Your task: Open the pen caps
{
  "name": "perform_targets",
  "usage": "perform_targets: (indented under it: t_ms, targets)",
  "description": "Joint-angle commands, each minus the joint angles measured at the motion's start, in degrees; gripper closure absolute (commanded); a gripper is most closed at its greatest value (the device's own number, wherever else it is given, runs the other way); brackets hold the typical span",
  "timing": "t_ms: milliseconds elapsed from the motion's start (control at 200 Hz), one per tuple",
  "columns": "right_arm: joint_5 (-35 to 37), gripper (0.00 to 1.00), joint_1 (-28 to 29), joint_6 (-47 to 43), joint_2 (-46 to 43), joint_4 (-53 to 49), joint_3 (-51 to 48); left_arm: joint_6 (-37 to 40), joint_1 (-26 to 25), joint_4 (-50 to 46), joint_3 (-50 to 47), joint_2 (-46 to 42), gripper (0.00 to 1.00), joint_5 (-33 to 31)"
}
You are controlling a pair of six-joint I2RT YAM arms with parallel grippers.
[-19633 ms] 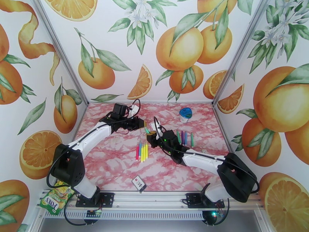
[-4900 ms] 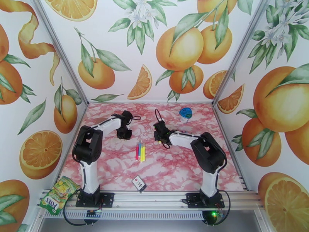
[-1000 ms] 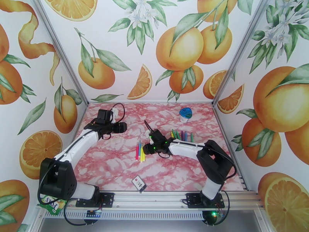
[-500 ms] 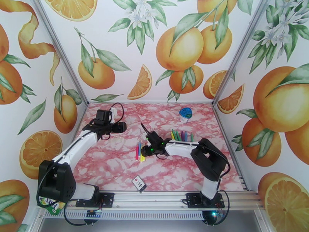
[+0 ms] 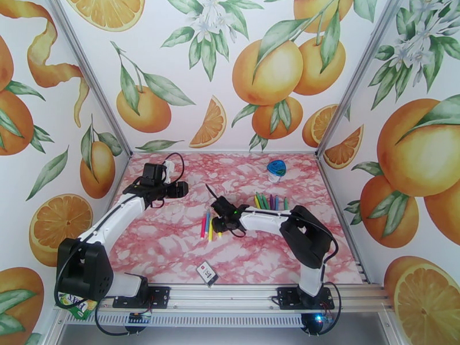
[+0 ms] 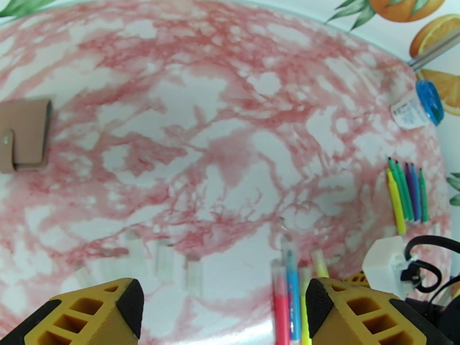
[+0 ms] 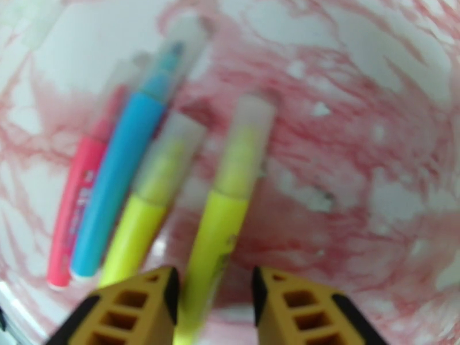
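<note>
Top external, left to right. Left pincer (image 6: pixel 224 306): jaws spread wide, empty, above bare desk (image 5: pixel 167 248). Mid-desk, four capped pens (image 5: pixel 207 225) side by side: one pink, one blue, two yellow, with frosted pen caps (image 7: pixel 251 119) at the far ends. Right pincer (image 7: pixel 213 300): jaws parted astride the right-hand yellow pen (image 7: pixel 221 225), not clamped. Likely light, stiff, slick, prone to roll; best held at the barrel, cap pulled straight off. Further right, row of six pens (image 5: pixel 270 201), tips apparently bare. One blue-lidded container (image 5: pixel 276 169) beyond.
</note>
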Motion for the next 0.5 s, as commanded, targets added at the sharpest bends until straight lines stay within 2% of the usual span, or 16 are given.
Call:
perform_targets:
  t_ms: [0,255,490]
  targets:
    - [5.1,0.60,0.2,-0.8,0.5,-3.9,0.9,-0.2,0.3,2.1,-0.3,-0.1,0.22,0.7]
    - [5.8,0.60,1.3,-1.2,0.5,-5.0,0.8,-1.7,0.3,3.9,-0.1,1.9,0.22,2.0]
    - [6.6,0.64,1.7,-0.5,2.9,-5.3,1.8,-1.8,0.3,3.9,-0.1,1.7,0.22,2.0]
